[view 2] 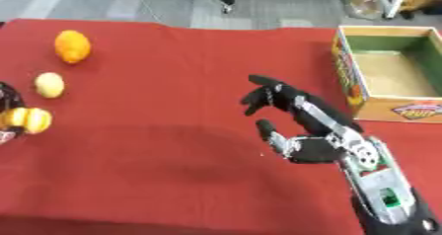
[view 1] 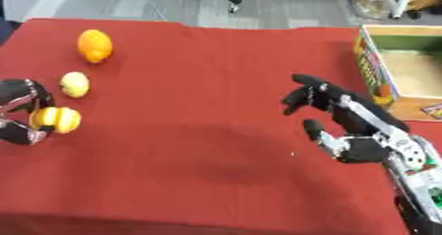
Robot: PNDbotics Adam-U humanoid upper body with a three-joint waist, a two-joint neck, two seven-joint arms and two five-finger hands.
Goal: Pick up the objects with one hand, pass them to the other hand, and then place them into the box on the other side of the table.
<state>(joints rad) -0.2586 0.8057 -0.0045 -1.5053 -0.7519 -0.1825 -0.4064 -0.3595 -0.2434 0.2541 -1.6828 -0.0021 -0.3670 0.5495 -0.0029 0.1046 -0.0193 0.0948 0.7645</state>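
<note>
On the surface [view 1: 199, 145], two fruits sit at nine to ten o'clock. The box [view 2: 388, 73] stands at two o'clock, well apart from them.

Red-clothed table [view 1: 199, 130]: orange fruit [view 1: 94, 45], pale yellow fruit [view 1: 75, 84] left; open box [view 2: 388, 76] right.

tablecloth [view 1: 199, 81]: plain red
far fruit [view 1: 95, 45]: orange
fruit just below it [view 1: 75, 84]: pale yellow
box [view 2: 349, 76]: green inside wall, tan floor, printed outside
right hand [view 2: 298, 125]: black, silver joints

Bare red desk [view 2: 172, 145] lies open between both hands. Only the box [view 2: 349, 88] wall rises at the right edge; its top is open.
</note>
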